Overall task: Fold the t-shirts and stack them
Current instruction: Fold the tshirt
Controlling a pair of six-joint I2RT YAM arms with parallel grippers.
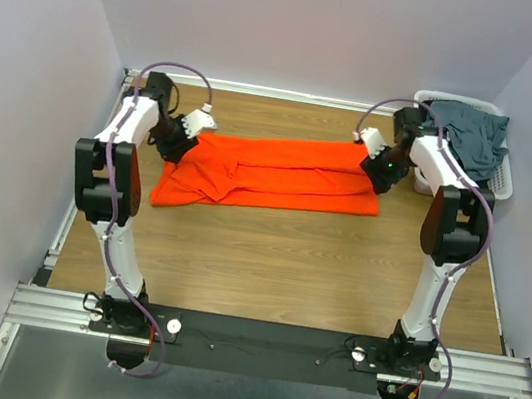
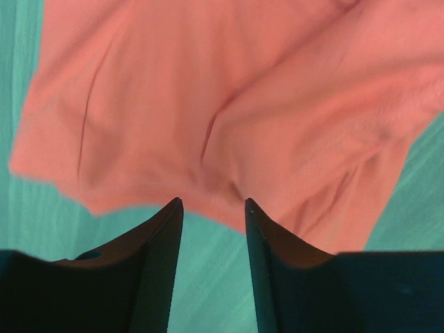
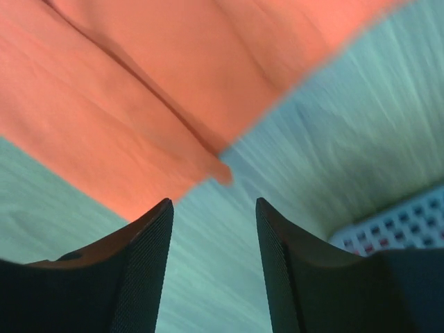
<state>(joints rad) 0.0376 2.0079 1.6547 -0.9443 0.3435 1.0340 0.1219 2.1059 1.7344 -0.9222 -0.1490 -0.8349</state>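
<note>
A bright orange-red t-shirt (image 1: 280,176) lies on the wooden table, folded into a long band that runs left to right. My left gripper (image 1: 179,148) hovers at its left end. In the left wrist view that gripper (image 2: 214,202) is open, with only table between its fingers and the shirt's edge (image 2: 229,125) just beyond the tips. My right gripper (image 1: 379,173) sits at the shirt's right end. In the right wrist view it (image 3: 214,201) is open and empty, with the shirt's corner (image 3: 139,104) just ahead. Dark blue-grey t-shirts (image 1: 468,135) are heaped in the basket.
A white slatted basket (image 1: 505,182) stands at the back right corner, close to my right arm, and its edge (image 3: 395,229) shows in the right wrist view. Grey walls enclose the table on the left, the back and the right. Bare wood (image 1: 266,260) lies in front of the shirt.
</note>
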